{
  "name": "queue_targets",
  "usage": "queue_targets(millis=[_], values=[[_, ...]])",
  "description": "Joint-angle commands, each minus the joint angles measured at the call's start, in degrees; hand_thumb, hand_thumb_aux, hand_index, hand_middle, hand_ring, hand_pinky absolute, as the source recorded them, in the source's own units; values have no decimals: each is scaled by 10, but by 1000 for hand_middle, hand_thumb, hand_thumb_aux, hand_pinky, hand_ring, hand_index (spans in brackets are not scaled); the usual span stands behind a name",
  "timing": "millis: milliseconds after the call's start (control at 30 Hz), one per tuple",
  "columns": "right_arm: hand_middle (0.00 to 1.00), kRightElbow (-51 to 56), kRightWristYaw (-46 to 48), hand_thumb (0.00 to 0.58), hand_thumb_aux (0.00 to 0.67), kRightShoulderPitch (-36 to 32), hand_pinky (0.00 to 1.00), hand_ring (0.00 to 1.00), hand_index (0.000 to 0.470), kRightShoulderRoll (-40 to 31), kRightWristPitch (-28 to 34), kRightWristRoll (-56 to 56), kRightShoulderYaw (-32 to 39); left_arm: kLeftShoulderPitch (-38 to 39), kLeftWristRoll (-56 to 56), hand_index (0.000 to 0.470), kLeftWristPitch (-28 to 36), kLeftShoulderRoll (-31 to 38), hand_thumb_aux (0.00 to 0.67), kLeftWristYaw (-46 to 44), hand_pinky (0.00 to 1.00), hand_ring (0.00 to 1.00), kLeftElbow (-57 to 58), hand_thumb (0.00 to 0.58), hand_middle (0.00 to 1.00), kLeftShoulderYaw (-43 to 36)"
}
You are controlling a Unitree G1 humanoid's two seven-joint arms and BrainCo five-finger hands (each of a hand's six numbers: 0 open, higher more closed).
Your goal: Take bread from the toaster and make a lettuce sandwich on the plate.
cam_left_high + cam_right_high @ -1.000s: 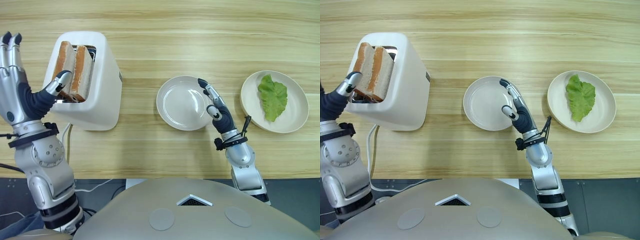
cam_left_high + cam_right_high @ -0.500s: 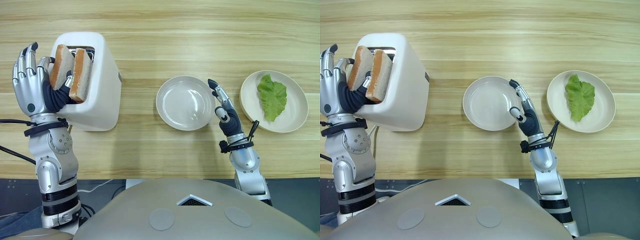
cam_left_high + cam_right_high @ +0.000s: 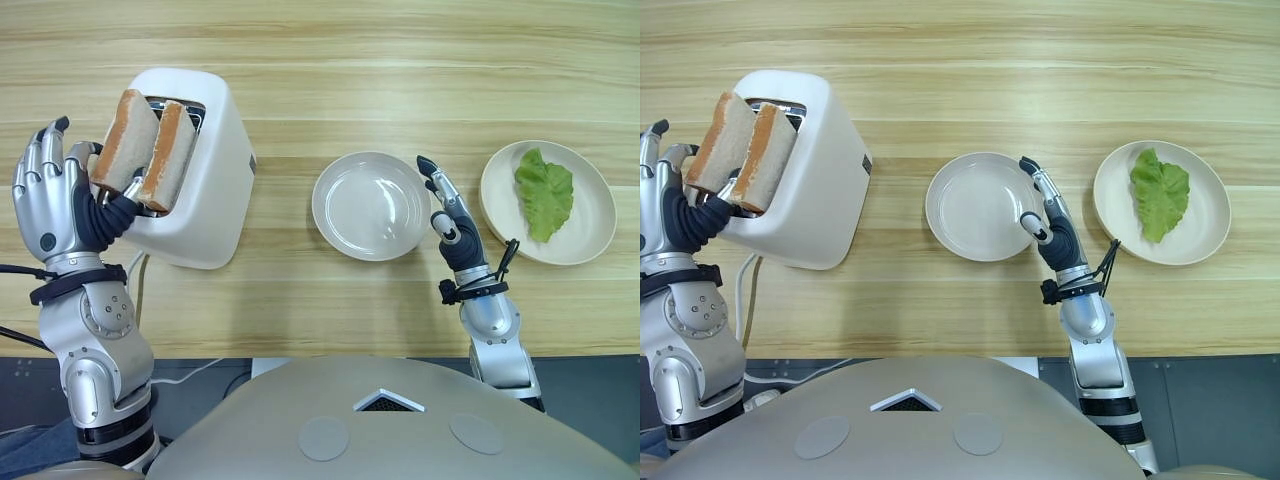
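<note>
A white toaster [image 3: 205,170] stands at the left, leaning over to the right. Two toasted bread slices [image 3: 123,138] [image 3: 167,152] stick out of its slots. My left hand [image 3: 55,205] is at the toaster's left side: its thumb lies between the slices' lower ends, its fingers stand behind the left slice, pinching it. An empty white plate [image 3: 345,215] sits mid-table. My right hand [image 3: 452,222] stands open by that plate's right rim, holding nothing. A lettuce leaf [image 3: 545,192] lies on a second plate [image 3: 595,225] at the right.
The toaster's cable [image 3: 133,268] runs off the table's front edge behind my left arm. Bare wooden table [image 3: 400,70] stretches beyond the plates and toaster.
My left hand closed in on the left slice, then drew down and left; the toaster leaned and shifted right with the slices. My right hand moved from the plate's rim to just right of it.
</note>
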Motion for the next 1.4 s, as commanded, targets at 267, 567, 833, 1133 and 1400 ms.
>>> queue_targets(millis=[267,567,833,1133,1400], values=[[0,15,-3,0,0,-8,0,0,0,5,1,-3,-2,-41,-21,470,-28,0,670,4,1000,1000,16,580,1000,-21],[0,21,-3,0,0,-12,0,0,0,6,-2,-4,0,-128,-58,470,-59,17,670,62,1000,1000,-41,580,1000,36],[0,23,-2,0,0,-14,0,0,0,7,-2,-4,2,-153,-78,470,-86,16,670,78,1000,1000,-67,580,1000,67],[0,-46,-7,0,0,-29,0,0,0,18,4,35,-34,-218,-365,470,-76,-110,670,2,1000,1000,-133,580,1000,-136],[0,-101,6,0,0,-112,0,0,0,-26,96,76,-162,-259,-458,470,2,-194,670,-51,1000,1000,-26,580,1000,-374]])
